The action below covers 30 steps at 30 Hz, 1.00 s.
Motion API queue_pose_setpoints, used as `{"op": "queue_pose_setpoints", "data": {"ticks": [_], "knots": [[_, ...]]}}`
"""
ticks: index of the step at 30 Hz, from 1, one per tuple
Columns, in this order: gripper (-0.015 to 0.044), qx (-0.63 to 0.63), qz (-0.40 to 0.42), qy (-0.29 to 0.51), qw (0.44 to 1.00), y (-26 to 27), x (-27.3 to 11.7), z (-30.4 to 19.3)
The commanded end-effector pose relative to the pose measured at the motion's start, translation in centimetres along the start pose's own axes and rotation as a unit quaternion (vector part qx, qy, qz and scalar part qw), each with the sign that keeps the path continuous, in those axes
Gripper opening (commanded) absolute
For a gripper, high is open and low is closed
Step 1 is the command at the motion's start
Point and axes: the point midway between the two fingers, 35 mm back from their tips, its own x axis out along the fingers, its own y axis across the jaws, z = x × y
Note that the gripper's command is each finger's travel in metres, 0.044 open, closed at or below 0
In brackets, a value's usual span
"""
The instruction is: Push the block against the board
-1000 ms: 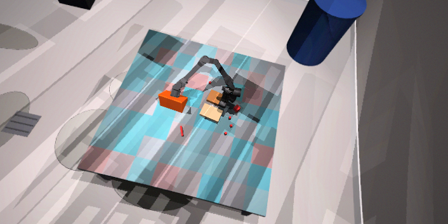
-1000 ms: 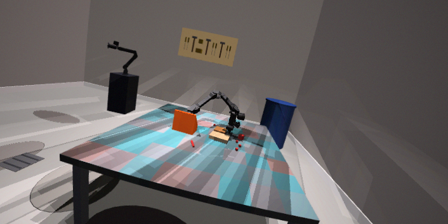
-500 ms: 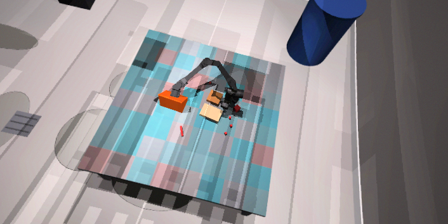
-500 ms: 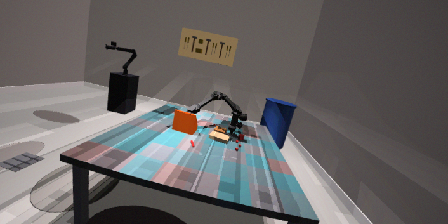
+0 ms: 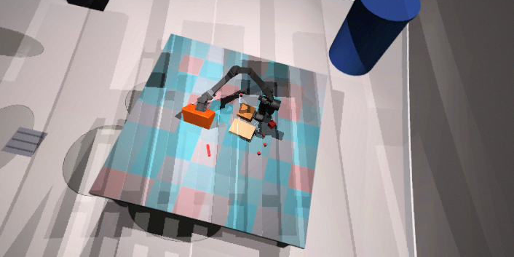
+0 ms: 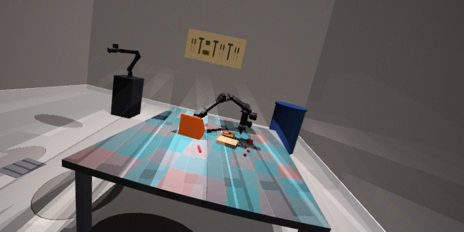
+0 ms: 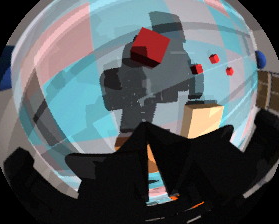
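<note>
The square block [image 5: 246, 110] [image 6: 228, 134] is orange-brown and lies flat just behind the pale board [image 5: 242, 129] [image 6: 226, 141]. The block's near side faces the board's long back side. They are very close; whether the whole side touches cannot be told. The board also shows in the wrist view [image 7: 206, 121], right of the fingers. Part of the block shows between the dark fingers in the wrist view [image 7: 152, 161]. My gripper [image 5: 259, 116] [image 6: 240, 132] [image 7: 144, 125] is shut and empty, to the right of the block and, in the exterior view, above the table.
A red cube [image 5: 271, 124] [image 6: 250, 142] [image 7: 152, 45] lies right of the block and board. Several small red cubes [image 5: 265, 144] [image 6: 248, 150] [image 7: 214, 59] lie right of the board. A red bar [image 5: 208, 150] [image 6: 199, 148] lies left. An orange box [image 5: 198, 117] [image 6: 191, 126] stands by the arm's base.
</note>
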Motion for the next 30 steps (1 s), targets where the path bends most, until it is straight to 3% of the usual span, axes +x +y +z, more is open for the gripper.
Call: {"op": "queue_pose_setpoints", "data": {"ticks": [1, 15, 30], "knots": [[0.0000, -0.061, 0.000, -0.001, 0.998, 1.3, -0.2, -0.8], [0.0000, -0.296, 0.000, 0.000, 0.955, 4.3, -0.2, -3.8], [0.0000, -0.529, 0.001, 0.000, 0.849, 7.0, -0.2, -7.3]]}}
